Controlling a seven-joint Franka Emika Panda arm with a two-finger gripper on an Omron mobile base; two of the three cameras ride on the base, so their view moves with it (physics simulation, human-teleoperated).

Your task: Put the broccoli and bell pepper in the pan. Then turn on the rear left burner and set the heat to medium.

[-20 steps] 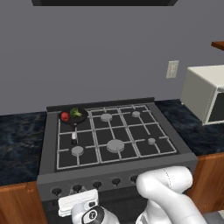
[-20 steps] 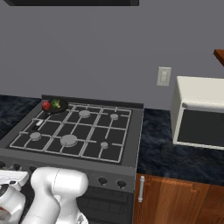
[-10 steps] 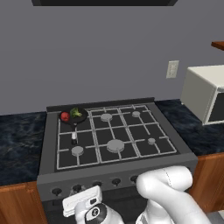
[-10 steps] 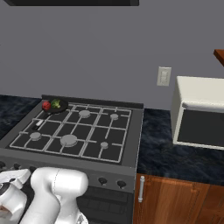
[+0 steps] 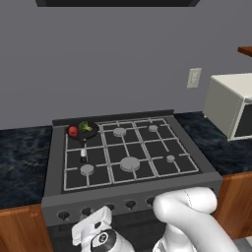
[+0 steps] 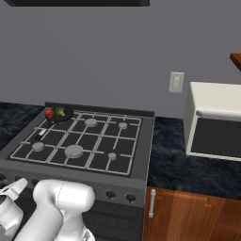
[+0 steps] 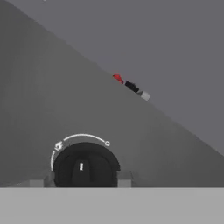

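Pincer (image 7: 84, 183) low at the stove's front panel, clenched on a knob (image 7: 85, 168): round, black, small white tick on its face, thin white dial arc above it. Finger tips (image 7: 124, 179) sit at the knob's two sides. In the left base view the hand is under the panel's left end.

Front panel: five dark knobs in a row in the left base view, the clenched one second from the left.

Stove (image 5: 54, 189): dark grey, pale grates, five round grey burner caps, the biggest (image 5: 130, 163) front centre.

Pan (image 5: 78, 134): one, small black skillet on the rear left burner, short handle with whitish tip (image 5: 83, 153) pointing toward the front.

In the pan: one pepper (image 5: 73, 131), glossy red, round, on the left; one broccoli (image 5: 85, 127), lumpy green, just beside it on the right. Cannot tell if they touch.

Dark speckled counter (image 5: 22, 165) on both sides of the stove. One white microwave (image 6: 217, 120) on the right stretch. One wall outlet (image 6: 176, 82) behind, between stove and microwave.
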